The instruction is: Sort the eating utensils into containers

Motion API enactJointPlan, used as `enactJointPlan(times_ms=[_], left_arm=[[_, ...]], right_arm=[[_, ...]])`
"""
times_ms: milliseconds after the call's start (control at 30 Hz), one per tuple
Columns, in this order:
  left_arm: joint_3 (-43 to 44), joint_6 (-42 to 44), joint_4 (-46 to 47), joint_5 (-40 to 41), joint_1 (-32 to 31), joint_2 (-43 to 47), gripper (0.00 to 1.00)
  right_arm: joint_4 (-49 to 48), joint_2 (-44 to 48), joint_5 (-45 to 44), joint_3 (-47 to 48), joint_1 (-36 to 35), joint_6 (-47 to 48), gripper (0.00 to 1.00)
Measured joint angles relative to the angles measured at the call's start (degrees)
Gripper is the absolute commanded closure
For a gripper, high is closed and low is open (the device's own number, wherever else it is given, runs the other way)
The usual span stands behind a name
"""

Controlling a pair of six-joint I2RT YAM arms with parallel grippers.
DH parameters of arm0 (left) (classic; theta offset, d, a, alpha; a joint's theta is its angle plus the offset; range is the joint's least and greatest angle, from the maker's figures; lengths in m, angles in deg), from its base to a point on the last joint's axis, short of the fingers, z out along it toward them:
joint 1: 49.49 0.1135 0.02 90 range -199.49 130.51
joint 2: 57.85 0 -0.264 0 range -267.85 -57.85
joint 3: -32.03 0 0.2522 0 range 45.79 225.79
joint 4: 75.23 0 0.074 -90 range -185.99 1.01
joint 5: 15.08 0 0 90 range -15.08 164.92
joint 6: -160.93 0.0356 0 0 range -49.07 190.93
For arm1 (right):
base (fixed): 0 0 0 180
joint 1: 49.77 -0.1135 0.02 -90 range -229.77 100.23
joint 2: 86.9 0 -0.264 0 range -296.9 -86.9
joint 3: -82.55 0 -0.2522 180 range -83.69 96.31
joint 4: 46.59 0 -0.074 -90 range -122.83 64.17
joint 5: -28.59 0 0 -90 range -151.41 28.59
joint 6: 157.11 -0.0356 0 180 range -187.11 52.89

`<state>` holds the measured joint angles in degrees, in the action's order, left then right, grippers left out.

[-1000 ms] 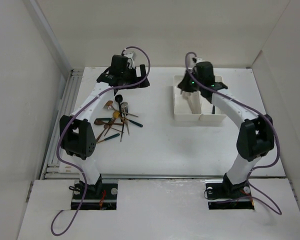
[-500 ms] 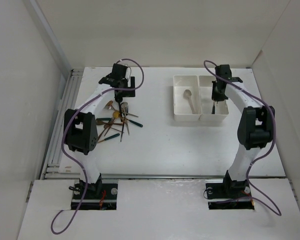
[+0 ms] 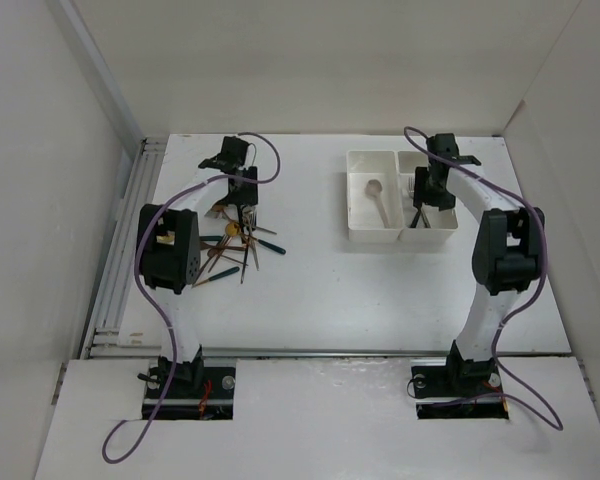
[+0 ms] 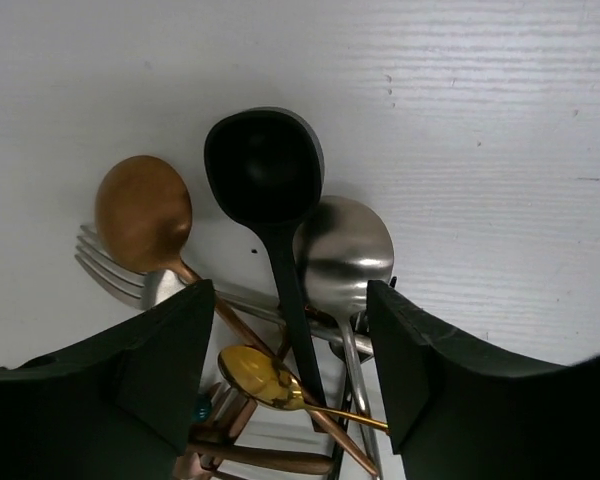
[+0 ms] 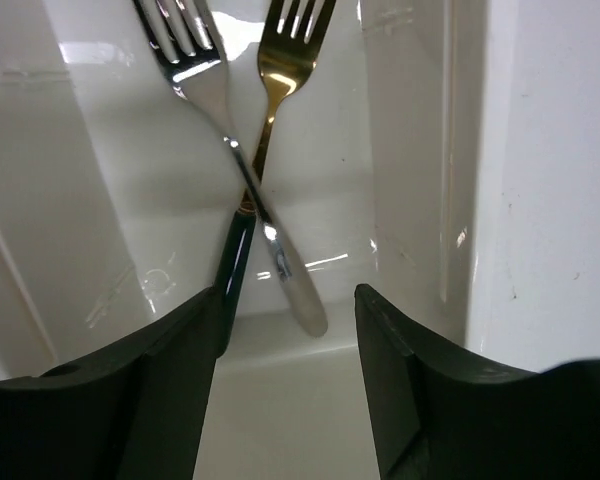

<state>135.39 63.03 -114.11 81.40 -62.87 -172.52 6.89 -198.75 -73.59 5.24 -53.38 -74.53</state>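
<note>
My left jaws stand apart, low over the heap of utensils [image 3: 235, 245] on the counter [image 4: 480, 120], and they grip nothing. The handle of a black spoon [image 4: 265, 165] runs between them. Close to me a small gold spoon [image 4: 252, 372] lies with its thin handle crossing that black handle. Farther out, the black bowl lies between a copper spoon [image 4: 142, 212] on one side and a silver spoon [image 4: 342, 250] just beside it on the other. The tines of a steel fork [image 4: 115, 265] poke out from under the copper one.

My right jaws are apart too and empty, hanging over the right compartment of the white containers [image 5: 420, 150]. Below them a silver fork [image 5: 205, 75] and a gold fork [image 5: 285, 60] with a dark green handle lie crossed on the bin floor, with their tines pointing away from me. In the left compartment a pale spoon [image 3: 378, 195] lies alone.
</note>
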Motion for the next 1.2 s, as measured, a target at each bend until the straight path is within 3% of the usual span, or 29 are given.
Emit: enactJointPlan(times_ms=[133,500,667,1200], left_arm=[[0.0,0.11,-0.04,-1.03,0.02,-2.12,0.58],[0.15,-0.31,0.42,-3.63,1.81,-3.02,0.58],[0.15,-0.31,-0.02,-4.15,1.95,-3.02,0.44],[-2.8,-0.52,-0.85,-5.95,3.82,1.86,0.56]], right_arm=[[-0.09,2.19,0.63,0.0,-0.28,0.07,0.39],[-0.33,8.52,0.66,0.15,-0.94,0.15,0.39],[-0.28,8.76,0.85,0.15,-0.94,0.48,0.39],[-0.28,8.76,0.55,0.15,-3.3,1.92,0.39]])
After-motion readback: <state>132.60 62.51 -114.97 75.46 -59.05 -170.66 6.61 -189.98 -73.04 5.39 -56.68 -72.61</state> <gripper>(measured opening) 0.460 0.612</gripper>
